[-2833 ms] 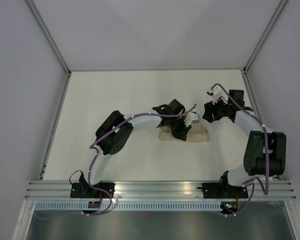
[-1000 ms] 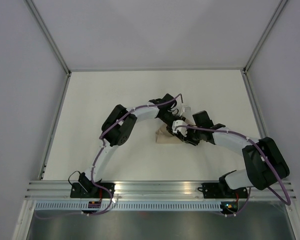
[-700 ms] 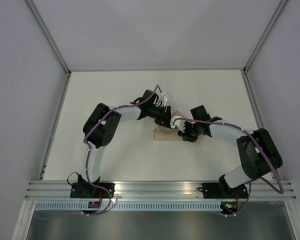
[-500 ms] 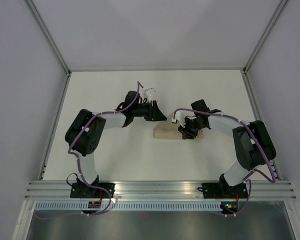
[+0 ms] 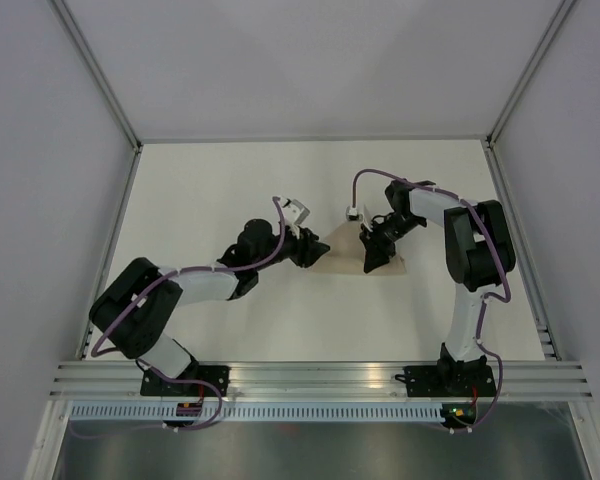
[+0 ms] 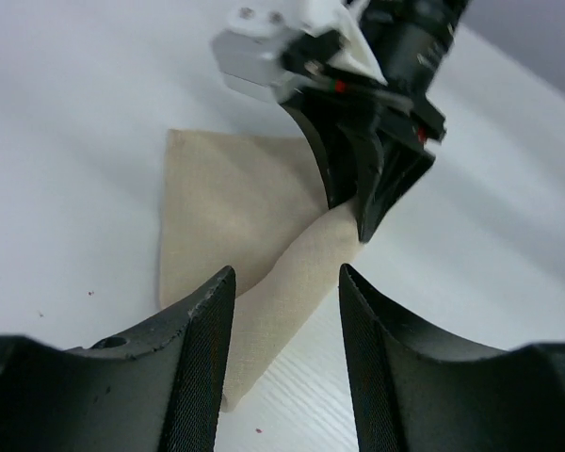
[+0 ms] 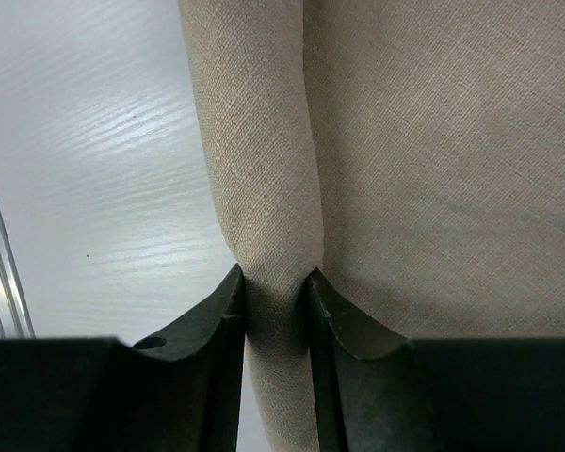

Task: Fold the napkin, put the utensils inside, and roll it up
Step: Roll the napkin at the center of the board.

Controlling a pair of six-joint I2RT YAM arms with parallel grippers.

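**Right hand pinches the napkin**

The napkin (image 5: 346, 258) lies on the white tabletop (image 5: 230, 180), near the middle, between the two hands. Part of it lies flat. One strip of it is bunched up into a long roll. The right hand (image 7: 275, 278) is squeezed tight on that roll, with the cloth caught between its two fingers. The left hand (image 6: 284, 278) is partly open and holds nothing. It is raised at the napkin's left side.

Right tool (image 7: 275, 282) pinches a raised fold of the beige napkin (image 7: 424, 160); flat cloth spreads to the right; white table (image 7: 85, 160) on the left.
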